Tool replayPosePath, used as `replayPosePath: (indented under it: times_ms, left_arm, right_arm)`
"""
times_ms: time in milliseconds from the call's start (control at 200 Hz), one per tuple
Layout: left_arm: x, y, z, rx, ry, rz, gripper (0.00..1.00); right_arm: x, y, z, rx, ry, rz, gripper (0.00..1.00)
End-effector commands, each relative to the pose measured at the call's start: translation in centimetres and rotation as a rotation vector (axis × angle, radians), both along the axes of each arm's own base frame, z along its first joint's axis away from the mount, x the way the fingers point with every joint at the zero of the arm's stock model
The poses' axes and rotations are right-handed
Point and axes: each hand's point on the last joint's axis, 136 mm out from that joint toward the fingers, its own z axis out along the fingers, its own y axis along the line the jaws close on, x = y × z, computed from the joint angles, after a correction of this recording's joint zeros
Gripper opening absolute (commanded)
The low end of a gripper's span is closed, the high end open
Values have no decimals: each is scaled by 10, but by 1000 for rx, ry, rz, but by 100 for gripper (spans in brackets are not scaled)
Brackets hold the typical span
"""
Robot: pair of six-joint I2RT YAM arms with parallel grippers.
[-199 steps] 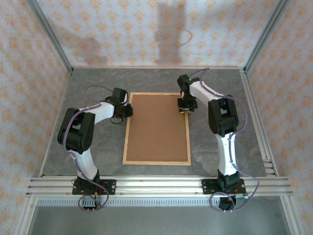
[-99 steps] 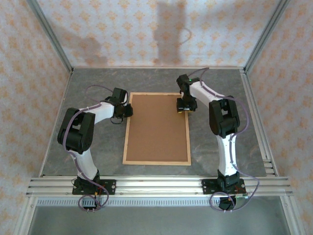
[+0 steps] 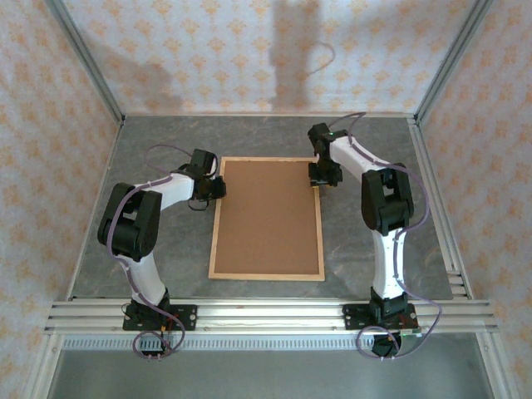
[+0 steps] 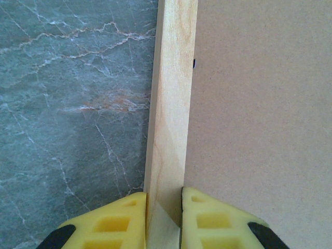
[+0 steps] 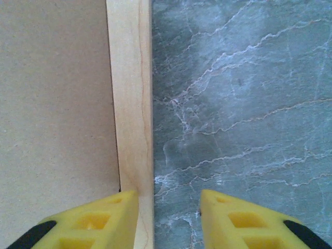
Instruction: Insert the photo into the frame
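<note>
smooth pale wood frame [image 4: 171, 104], matt brown board [image 4: 259, 104]

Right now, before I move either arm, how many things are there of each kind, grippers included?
Wooden frame: 1
Brown backing board: 1
Grippers: 2 (left gripper shut on the wooden frame's strip, right gripper open)
Total: 4

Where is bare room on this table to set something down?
Bare grey marbled table lies between the light wooden frame and the back wall, and between frame and near metal rail. Crowded: the frame's far sides, at the left gripper and right gripper.
</note>
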Motion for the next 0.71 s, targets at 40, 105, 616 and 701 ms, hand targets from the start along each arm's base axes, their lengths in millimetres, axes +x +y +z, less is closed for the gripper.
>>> replayPosePath:
  times_ms: [40, 105, 616, 701]
  left_arm:
    - [-25, -6, -30, 0, 114, -28, 18]
    - [-25, -6, -30, -1, 115, -28, 18]
    - [-25, -6, -32, -1, 119, -28, 18]
    - [-25, -6, -33, -2, 121, -27, 18]
  right_arm:
    - [2, -4, -3, -39, 9, -3, 34]
    - [1, -4, -5, -35, 17, -2, 34]
    - [-8, 19, -25, 13, 70, 28, 34]
    - [-10, 22, -26, 14, 76, 37, 34]
